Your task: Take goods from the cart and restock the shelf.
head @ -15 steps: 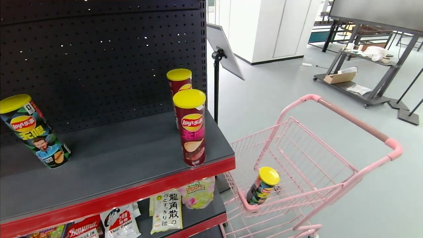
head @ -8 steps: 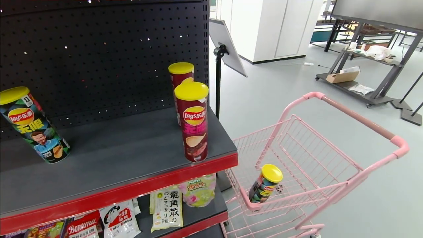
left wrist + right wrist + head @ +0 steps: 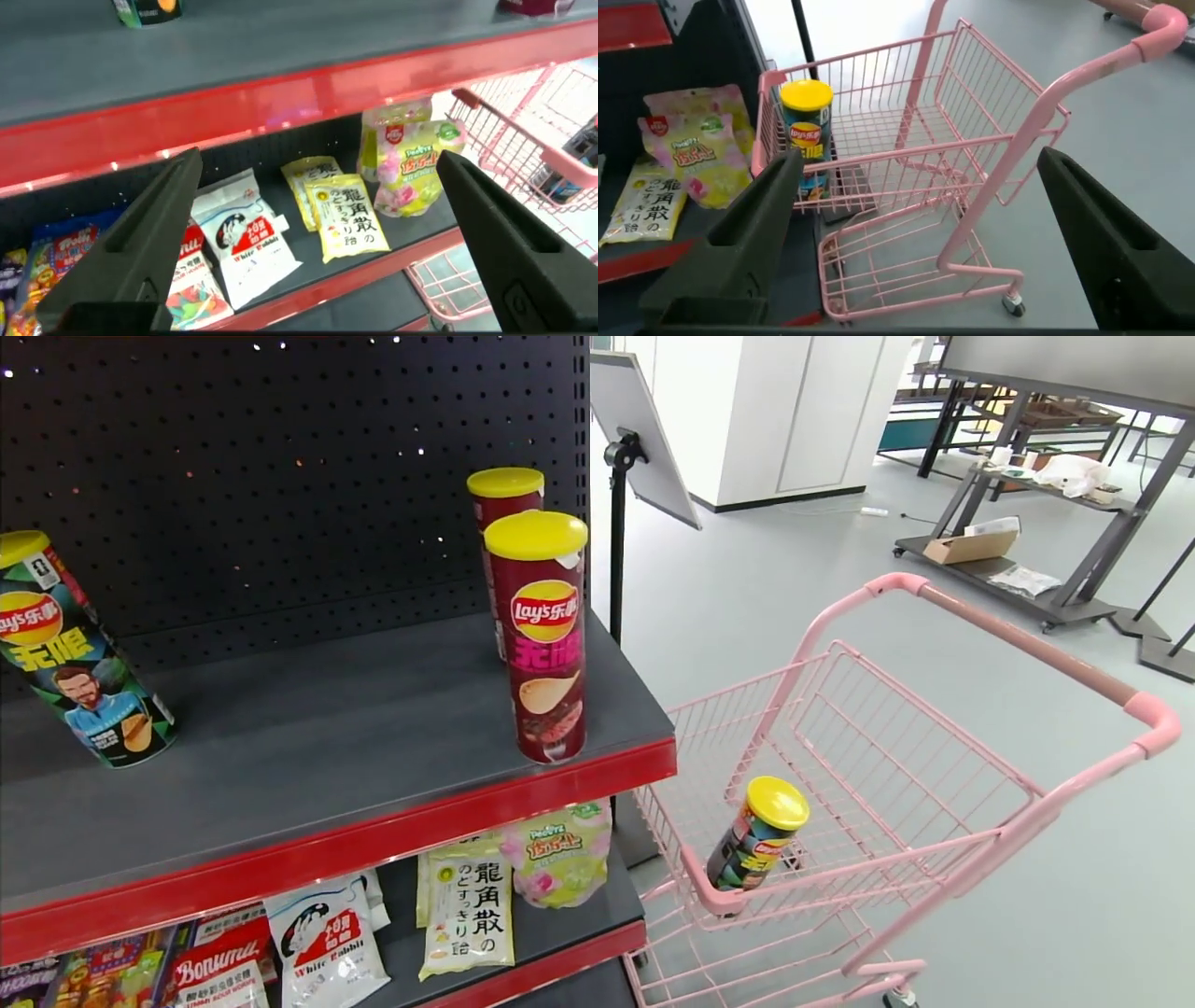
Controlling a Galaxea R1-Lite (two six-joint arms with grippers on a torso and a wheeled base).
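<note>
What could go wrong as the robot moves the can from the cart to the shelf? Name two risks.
The can sits in a corner of the pink cart, so the right claw might snag the wire wall. The red can stands at the shelf's front edge; a passing arm could knock it off.

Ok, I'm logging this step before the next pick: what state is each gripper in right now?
Left gripper: open, holding nothing.
Right gripper: open, holding nothing.

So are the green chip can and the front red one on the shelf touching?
Apart. The head view shows bare shelf between the green can and the front red can.
</note>
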